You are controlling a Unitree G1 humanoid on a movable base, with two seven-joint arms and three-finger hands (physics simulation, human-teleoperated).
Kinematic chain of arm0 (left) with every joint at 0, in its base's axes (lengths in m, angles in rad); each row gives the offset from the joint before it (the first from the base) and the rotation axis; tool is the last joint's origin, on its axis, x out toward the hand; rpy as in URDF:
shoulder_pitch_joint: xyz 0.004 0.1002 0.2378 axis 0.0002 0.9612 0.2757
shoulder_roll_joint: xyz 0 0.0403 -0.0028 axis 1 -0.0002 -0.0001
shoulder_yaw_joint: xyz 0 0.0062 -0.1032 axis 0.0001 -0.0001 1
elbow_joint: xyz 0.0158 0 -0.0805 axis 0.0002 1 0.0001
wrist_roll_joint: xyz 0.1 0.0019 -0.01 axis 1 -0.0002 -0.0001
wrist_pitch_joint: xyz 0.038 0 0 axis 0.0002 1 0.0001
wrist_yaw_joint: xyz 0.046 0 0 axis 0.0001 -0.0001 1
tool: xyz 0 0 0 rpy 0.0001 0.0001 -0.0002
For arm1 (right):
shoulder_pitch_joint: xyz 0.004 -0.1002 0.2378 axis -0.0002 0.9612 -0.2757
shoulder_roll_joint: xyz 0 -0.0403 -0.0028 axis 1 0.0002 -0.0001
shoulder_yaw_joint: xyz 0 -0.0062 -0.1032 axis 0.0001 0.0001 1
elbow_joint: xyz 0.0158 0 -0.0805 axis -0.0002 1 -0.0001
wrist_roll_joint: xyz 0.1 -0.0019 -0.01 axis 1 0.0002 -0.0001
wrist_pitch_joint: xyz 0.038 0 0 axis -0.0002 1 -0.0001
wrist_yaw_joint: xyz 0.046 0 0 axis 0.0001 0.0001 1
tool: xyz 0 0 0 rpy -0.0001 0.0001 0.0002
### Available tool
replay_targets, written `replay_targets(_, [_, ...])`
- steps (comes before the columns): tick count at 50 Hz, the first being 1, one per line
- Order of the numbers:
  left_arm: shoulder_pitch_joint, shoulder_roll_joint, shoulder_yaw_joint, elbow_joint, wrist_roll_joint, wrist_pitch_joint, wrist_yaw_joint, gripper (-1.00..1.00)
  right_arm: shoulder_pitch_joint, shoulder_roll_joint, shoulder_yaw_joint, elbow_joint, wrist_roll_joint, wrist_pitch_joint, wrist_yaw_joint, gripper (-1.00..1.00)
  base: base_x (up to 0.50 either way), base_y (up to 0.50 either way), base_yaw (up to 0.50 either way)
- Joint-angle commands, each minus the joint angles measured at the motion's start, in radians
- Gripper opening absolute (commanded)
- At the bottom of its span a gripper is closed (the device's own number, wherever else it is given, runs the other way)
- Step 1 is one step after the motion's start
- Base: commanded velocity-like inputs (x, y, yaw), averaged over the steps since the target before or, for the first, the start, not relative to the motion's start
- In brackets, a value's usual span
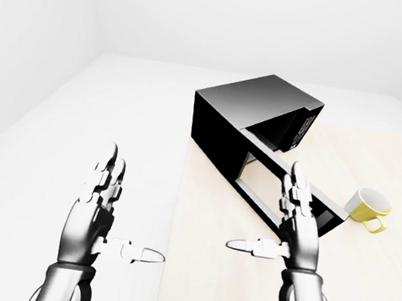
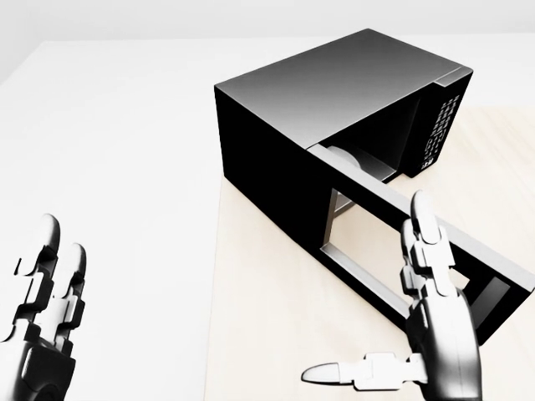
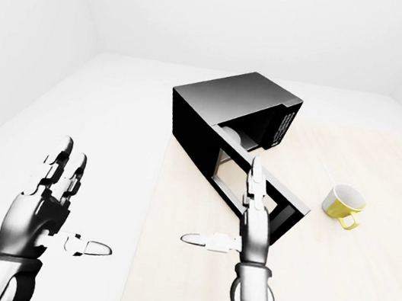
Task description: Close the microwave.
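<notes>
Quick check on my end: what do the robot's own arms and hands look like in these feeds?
Both are glossy metallic silver-grey with darker shading. The left hand and right hand each have segmented fingers and a thumb with rounded tips and white joint blocks between the links. The rounded forearms narrow to ribbed, darker wrist sections. No cables, sleeves or markings show.

We are looking at a pale wooden desk (image 3: 186, 287). A black microwave (image 3: 215, 110) is sitting on it at the upper left, door hanging open, and a yellow mug (image 3: 342, 204) is standing upright to its right.
</notes>
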Motion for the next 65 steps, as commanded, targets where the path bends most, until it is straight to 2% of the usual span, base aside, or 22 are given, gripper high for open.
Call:
replay_targets(1, [-0.002, 0.000, 0.001, 0.004, -0.001, -0.001, -0.001, 1.00, -0.009, 0.000, -0.001, 0.015, 0.000, 0.001, -0.002, 1.00, 0.00, 0.00, 0.00])
replay_targets(10, [-0.008, 0.001, 0.002, 0.016, 0.001, -0.007, -0.001, 1.00, -0.090, 0.004, -0.019, 0.173, -0.013, -0.035, -0.021, 1.00, 0.00, 0.00, 0.00])
replay_targets(18, [-0.012, 0.001, 0.002, 0.016, 0.003, -0.001, 0.001, 1.00, -0.166, 0.003, -0.046, 0.333, -0.016, -0.087, -0.041, 1.00, 0.00, 0.00, 0.00])
replay_targets(24, [-0.010, 0.001, -0.001, 0.013, 0.005, 0.000, 0.002, 1.00, -0.213, 0.001, -0.060, 0.429, -0.021, -0.113, -0.056, 1.00, 0.00, 0.00, 0.00])
replay_targets(49, [-0.009, 0.001, 0.000, 0.024, 0.004, -0.012, 0.000, 1.00, -0.337, -0.018, -0.100, 0.678, -0.003, -0.114, -0.104, 1.00, 0.00, 0.00, 0.00])
replay_targets(65, [-0.025, 0.004, -0.009, 0.046, 0.014, -0.010, 0.008, 1.00, -0.495, -0.061, -0.138, 0.945, 0.013, -0.114, -0.152, 1.00, 0.00, 0.00, 0.00])
